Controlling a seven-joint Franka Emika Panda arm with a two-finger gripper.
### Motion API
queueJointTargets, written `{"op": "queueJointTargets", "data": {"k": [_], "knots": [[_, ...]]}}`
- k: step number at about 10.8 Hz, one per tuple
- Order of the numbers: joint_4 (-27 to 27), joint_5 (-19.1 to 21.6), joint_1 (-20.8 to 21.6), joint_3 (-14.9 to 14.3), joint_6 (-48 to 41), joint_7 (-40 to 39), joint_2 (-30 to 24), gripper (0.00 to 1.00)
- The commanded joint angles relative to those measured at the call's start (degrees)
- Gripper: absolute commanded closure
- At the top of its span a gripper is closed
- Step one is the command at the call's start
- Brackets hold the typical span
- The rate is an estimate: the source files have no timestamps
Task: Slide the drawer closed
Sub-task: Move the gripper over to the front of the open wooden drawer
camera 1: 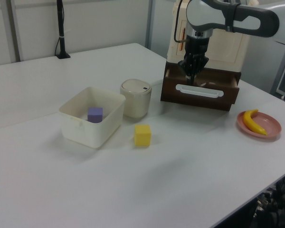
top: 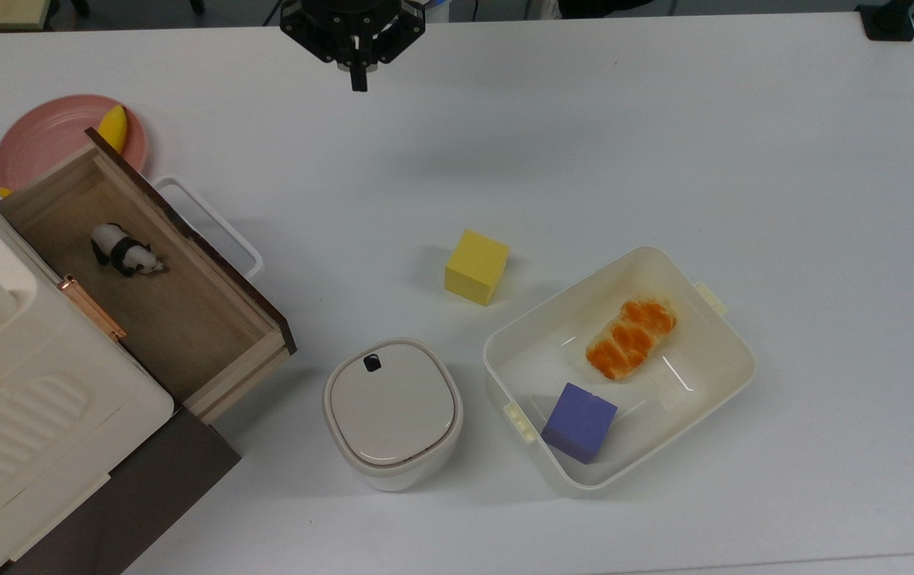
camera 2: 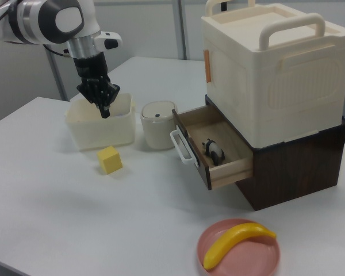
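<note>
Gripper (top: 358,80): black fingers. Drawer (top: 185,319): light-wood interior, dark brown front panel, white loop handle (top: 213,226). Panda figure (top: 125,251) in the drawer: black-and-white patches. Cube (top: 476,267) nearest the gripper: yellow. Tub (top: 725,375) beyond that cube: cream, containing a purple cube (top: 580,422) and orange-glazed bread (top: 631,338). Plate (top: 41,140): pink, carrying a yellow banana (top: 113,127). Table (top: 665,120): white.

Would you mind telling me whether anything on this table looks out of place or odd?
The drawer stands pulled well out of its cabinet, with a small panda figure lying inside. The end effector hangs apart from it, fingers shut on nothing. Otherwise nothing looks spilled or damaged.
</note>
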Motion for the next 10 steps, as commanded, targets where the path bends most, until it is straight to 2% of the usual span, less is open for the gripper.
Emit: {"op": "queueJointTargets", "data": {"k": [1, 6, 8, 10], "knots": [[-0.9, 1.3, 0.9, -0.7, -0.9, -0.4, -0.7, 1.0], [-0.5, 1.2, -0.3, -1.4, 0.9, 1.1, 2.4, 1.0], [1.5, 1.2, -2.2, -1.4, 2.5, 2.8, 5.4, 1.0], [1.1, 1.2, -4.5, -1.4, 3.9, 3.3, 6.6, 1.0]]}}
